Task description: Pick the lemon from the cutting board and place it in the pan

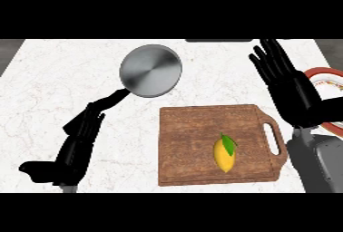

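Observation:
A yellow lemon (224, 156) with a green leaf lies on the right half of the brown wooden cutting board (194, 136). The steel pan (150, 70) sits on the counter up and to the left of the board, its black handle pointing down-left. My right hand (288, 88) is raised to the right of the board, above its handle end, fingers straight and holding nothing. My left hand (77, 140) stays low at the left, fingers straight, its fingertips close to the pan handle.
A plate (328, 79) with a red rim peeks out at the right edge, partly hidden behind my right hand. The white marble counter (53, 81) stretches to the left and behind the pan.

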Available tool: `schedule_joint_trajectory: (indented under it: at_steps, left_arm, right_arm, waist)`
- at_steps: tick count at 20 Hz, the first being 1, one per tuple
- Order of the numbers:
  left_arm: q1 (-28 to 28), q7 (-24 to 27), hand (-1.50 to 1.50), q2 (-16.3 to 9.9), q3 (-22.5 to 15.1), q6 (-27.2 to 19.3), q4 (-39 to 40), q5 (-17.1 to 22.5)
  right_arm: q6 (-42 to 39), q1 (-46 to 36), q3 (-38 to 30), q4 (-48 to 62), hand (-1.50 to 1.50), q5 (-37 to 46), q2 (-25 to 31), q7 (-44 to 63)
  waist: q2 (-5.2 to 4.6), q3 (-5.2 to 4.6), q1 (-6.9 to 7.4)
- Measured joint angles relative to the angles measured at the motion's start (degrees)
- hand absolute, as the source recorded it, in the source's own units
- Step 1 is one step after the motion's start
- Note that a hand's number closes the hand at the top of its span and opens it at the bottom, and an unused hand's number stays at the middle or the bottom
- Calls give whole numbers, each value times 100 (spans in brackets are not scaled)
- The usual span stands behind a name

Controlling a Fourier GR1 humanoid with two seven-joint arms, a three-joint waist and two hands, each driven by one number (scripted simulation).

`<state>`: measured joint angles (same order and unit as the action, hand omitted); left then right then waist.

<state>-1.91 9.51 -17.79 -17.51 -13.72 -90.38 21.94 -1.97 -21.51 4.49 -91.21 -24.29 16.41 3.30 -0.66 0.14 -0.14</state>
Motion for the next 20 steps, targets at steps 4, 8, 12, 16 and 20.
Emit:
schedule_joint_trajectory:
  at_steps: [4,8,12,16,20]
  left_arm:
    - [87,-547,0,-476,304,-247,231,-252]
    - [51,-1001,0,-1032,605,-468,609,-483]
    - [-24,-1287,0,-1363,800,-584,966,-594]
    - [253,-1611,0,-1552,875,-464,1315,-670]
    - [549,-1923,0,-1579,886,-409,1461,-813]
  right_arm:
    - [-141,-91,259,-88,-150,111,-130,-21]
    - [3,-129,188,-276,150,436,-28,-271]
    - [899,429,-89,-166,150,1149,-1,-455]
    - [1287,1601,57,-616,-150,1495,-444,-1405]
    - [1319,2359,410,-1331,-150,2020,-324,-1570]
  waist:
    - [37,-4,17]
    - [93,4,-156]
    - [79,-21,-315]
    - [76,-11,-248]
    - [77,-12,-149]
